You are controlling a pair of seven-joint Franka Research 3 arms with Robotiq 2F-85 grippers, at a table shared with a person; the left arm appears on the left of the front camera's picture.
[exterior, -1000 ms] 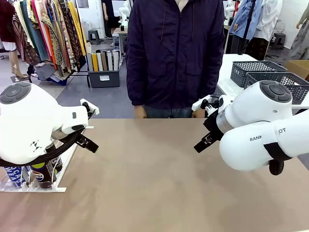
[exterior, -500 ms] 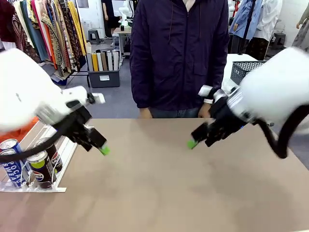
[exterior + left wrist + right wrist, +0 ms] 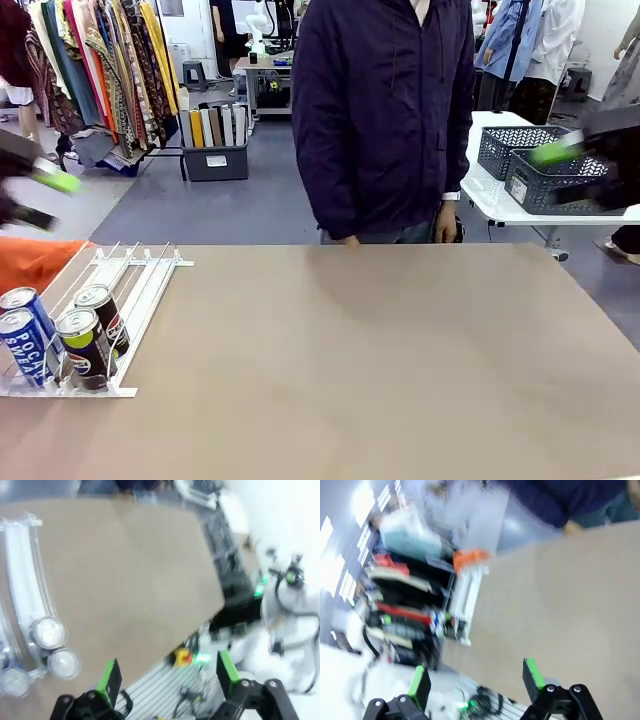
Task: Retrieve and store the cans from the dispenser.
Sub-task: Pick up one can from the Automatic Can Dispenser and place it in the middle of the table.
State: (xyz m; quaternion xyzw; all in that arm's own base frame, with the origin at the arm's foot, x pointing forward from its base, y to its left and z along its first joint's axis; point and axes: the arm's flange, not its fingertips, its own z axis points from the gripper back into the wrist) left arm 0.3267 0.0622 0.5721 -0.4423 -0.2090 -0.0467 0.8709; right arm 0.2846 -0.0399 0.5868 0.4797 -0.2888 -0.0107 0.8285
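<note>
While both arms sit blurred at the frame edges, the left gripper has its jaws wide w/ nothing btwn the green pads; the right gripper is likewise wide & empty. At abt 8 o'clock on the smooth tan table lies the dispenser, white/clear plastic rails. Four slim cylindrical cans (silver lids, two blue, two black) stand at its near end. A person in a dark jacket is at 12.

Blurred left hand and right hand, each cut off at a picture edge
</note>
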